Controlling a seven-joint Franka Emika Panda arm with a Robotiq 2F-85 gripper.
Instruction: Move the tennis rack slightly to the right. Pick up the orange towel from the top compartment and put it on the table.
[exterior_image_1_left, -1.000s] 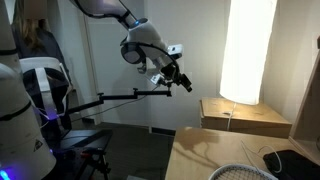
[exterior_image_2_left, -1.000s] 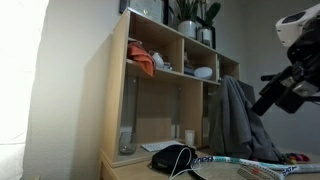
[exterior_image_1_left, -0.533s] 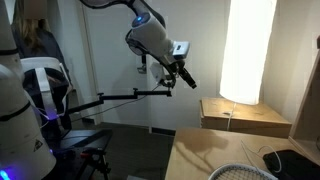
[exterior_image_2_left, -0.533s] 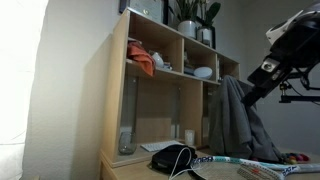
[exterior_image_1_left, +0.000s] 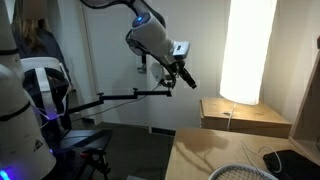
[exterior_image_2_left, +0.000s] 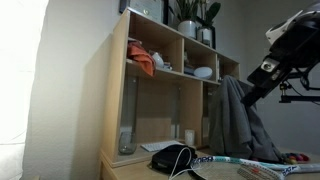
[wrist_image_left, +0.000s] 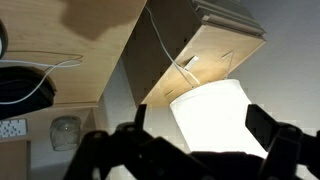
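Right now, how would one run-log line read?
claw: open, empty, in the air | tennis rack: on table, untouched | orange towel: in top compartment

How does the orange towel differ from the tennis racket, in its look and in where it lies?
The orange towel is soft, crumpled cloth; the tennis racket is a stiff frame with a grid of strings. The orange towel sits high, in a top compartment of the shelf; the tennis racket lies flat and low, on the table. They share this: the open hand touches neither.
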